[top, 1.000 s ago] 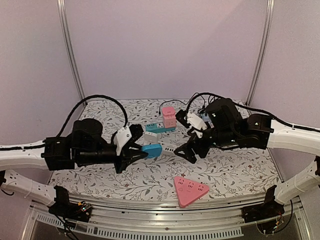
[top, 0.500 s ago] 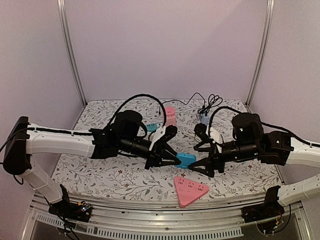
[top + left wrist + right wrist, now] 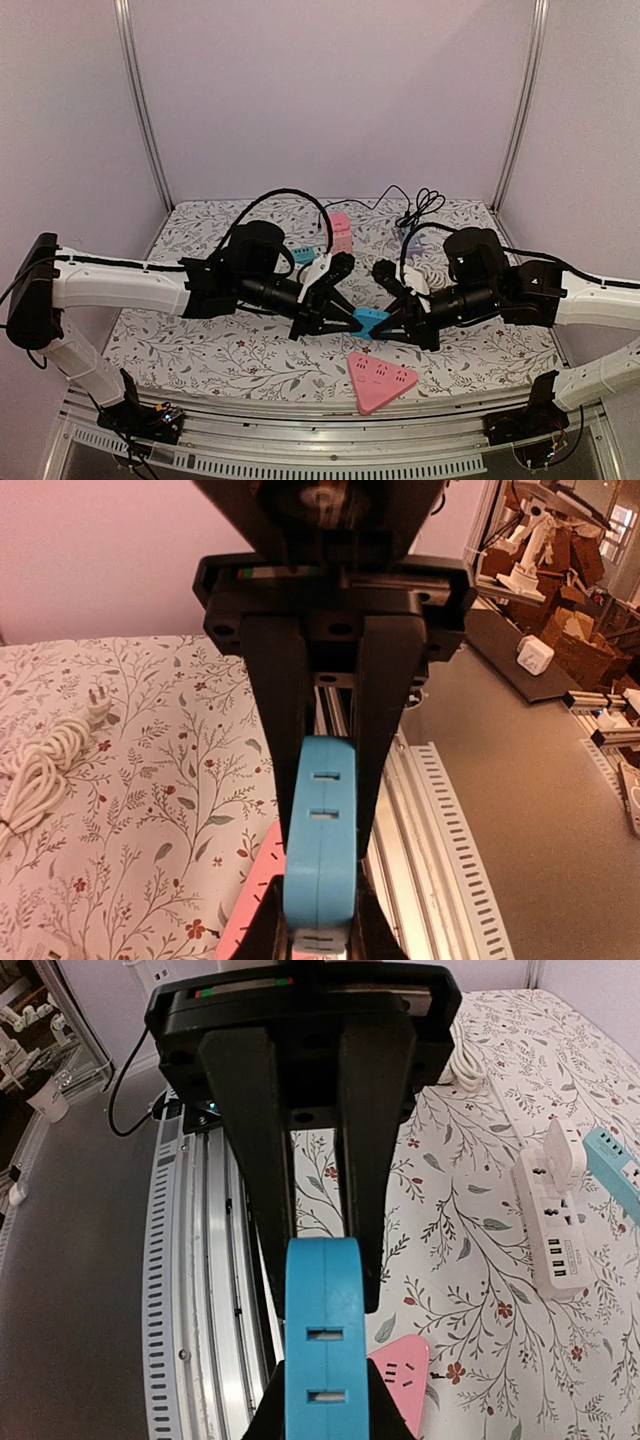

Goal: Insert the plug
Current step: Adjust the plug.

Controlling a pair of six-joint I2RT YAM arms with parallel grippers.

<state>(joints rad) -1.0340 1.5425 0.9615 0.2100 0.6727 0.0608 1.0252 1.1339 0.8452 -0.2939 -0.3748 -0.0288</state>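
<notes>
A blue socket block (image 3: 370, 320) hangs above the table's middle, held at both ends. My left gripper (image 3: 338, 322) is shut on its left end; in the left wrist view the blue socket block (image 3: 320, 830), with two slots, sits between the fingers (image 3: 275, 730) of my left gripper (image 3: 318, 925). My right gripper (image 3: 398, 326) is shut on the other end, its fingers (image 3: 365, 1210) flanking the blue socket block (image 3: 325, 1360) around my right gripper (image 3: 320, 1295). The plug (image 3: 97, 695) lies on the cloth at the end of a coiled white cord (image 3: 40, 770).
A pink triangular socket (image 3: 381, 381) lies near the front edge, just below the held block. At the back stand a pink cube socket (image 3: 339, 232) and a teal strip (image 3: 303, 253). A white power strip (image 3: 555, 1225) lies beside the teal strip (image 3: 615, 1165). A metal rail (image 3: 330, 440) borders the front.
My left arm carried the blue block right and forward. My right gripper, wide open half a second ago, moved left and closed on the block's free end.
</notes>
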